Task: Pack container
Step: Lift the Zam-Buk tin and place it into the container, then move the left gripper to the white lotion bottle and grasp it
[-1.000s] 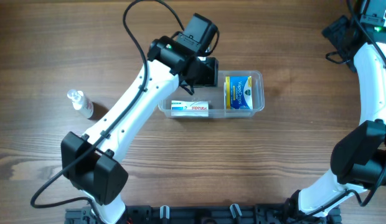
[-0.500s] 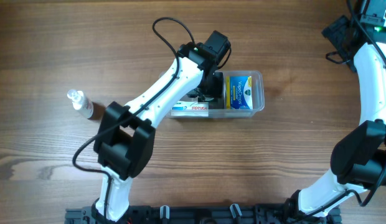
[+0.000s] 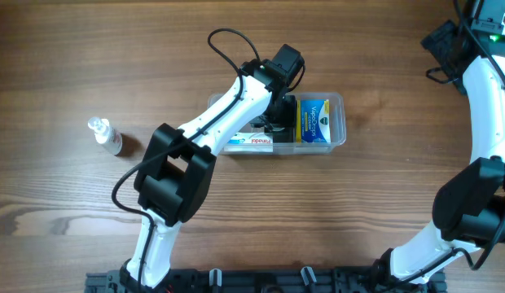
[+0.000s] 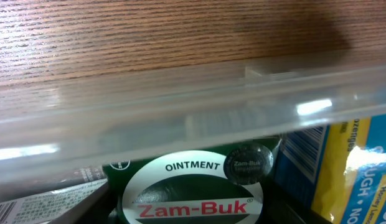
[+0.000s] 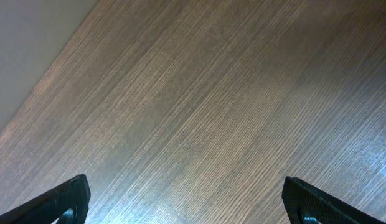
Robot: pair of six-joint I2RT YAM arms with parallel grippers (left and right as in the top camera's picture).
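Container (image 3: 340, 114) sits a bit right of the middle of the table (image 3: 73, 49), holding a blue-and-yellow box (image 3: 315, 120) at its right end, a white box (image 3: 251, 142) by the front wall and a green Zam-Buk box (image 4: 193, 193) between them (wrist cam is nearly on it). Left gripper (image 3: 277, 114) dips inside, its jaws a little over half open. Right gripper (image 5: 190, 202) hangs far off right, jaws wide apart.

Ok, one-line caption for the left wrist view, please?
Left wrist close-up: green Zam-Buk ointment box seen past the rim of the clear plastic rectangular container, beside a blue-and-yellow box.
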